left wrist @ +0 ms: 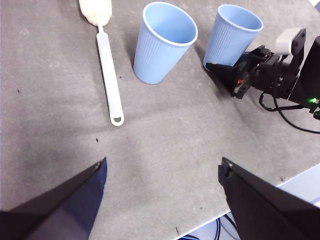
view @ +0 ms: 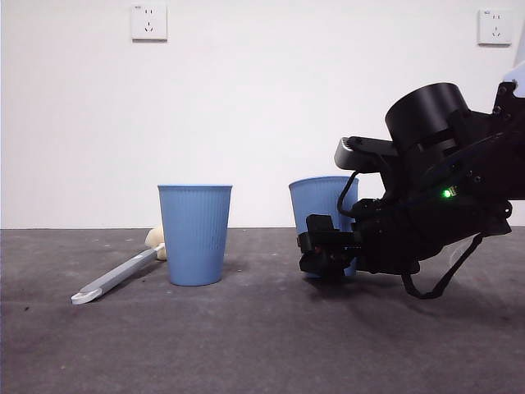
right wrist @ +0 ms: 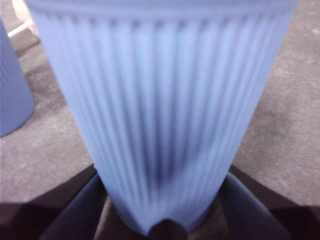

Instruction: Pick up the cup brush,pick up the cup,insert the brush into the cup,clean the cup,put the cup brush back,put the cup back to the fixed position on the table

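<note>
Of two identical blue ribbed cups, the left one stands upright on the dark grey table [view: 262, 345] and the right one is tilted in my right gripper. My right gripper [view: 328, 250] is low at the right cup [view: 324, 197], its jaws closed on the cup's lower part; the right wrist view shows that gripper [right wrist: 162, 170] with the cup [right wrist: 160, 100] filling the gap. The cup brush [view: 115, 279] lies flat left of the other cup [view: 194, 234], sponge head toward the back. My left gripper [left wrist: 162, 167] is open and empty, high above the table, looking down on the brush [left wrist: 107, 75], both cups and the right gripper [left wrist: 227, 75].
The right arm's dark body [view: 443, 197] fills the right side of the front view. The table's near edge [left wrist: 280, 187] shows by the left gripper. A white wall with two sockets stands behind the table.
</note>
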Available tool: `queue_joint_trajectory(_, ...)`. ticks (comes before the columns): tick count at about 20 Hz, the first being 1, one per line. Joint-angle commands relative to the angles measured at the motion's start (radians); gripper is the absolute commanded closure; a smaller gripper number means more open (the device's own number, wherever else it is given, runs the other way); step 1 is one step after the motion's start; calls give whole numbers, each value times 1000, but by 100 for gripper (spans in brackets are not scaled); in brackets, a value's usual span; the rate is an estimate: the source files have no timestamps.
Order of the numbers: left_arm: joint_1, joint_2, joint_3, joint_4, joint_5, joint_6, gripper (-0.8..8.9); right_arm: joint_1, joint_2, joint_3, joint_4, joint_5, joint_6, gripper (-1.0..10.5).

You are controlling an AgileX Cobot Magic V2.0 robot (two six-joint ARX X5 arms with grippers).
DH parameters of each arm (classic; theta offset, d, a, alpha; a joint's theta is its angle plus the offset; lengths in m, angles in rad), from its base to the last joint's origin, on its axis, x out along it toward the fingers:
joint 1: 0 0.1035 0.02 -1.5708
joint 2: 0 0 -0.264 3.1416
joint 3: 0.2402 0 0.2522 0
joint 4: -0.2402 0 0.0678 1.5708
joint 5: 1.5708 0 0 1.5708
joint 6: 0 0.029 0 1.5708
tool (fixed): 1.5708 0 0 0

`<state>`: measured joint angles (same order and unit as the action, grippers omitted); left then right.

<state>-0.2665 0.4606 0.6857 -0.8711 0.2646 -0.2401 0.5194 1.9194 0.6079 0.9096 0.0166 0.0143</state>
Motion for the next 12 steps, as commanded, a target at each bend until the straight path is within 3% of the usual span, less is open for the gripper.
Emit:
queue_joint_trajectory(1, 1, 6, -5, 1, -3, 18, 436, 6, 15, -3, -53, -10, 19, 936)
queue_joint_trajectory(3, 1, 11, -5, 1, -3, 29, 436, 6, 15, -3, -84, -9, 19, 920)
queue_joint_trajectory(5, 1, 16, -5, 1, -3, 29, 436, 6, 13, -3, -118, -10, 21, 723)
queue_joint_trajectory(7, 1, 18, -5, 0, -3, 33, 436, 6, 13, -3, -130, -18, 39, 599)
queue_joint_trajectory(12, 1, 18, -5, -2, -3, 36, 436, 6, 10, -3, -139, -39, 44, 543)
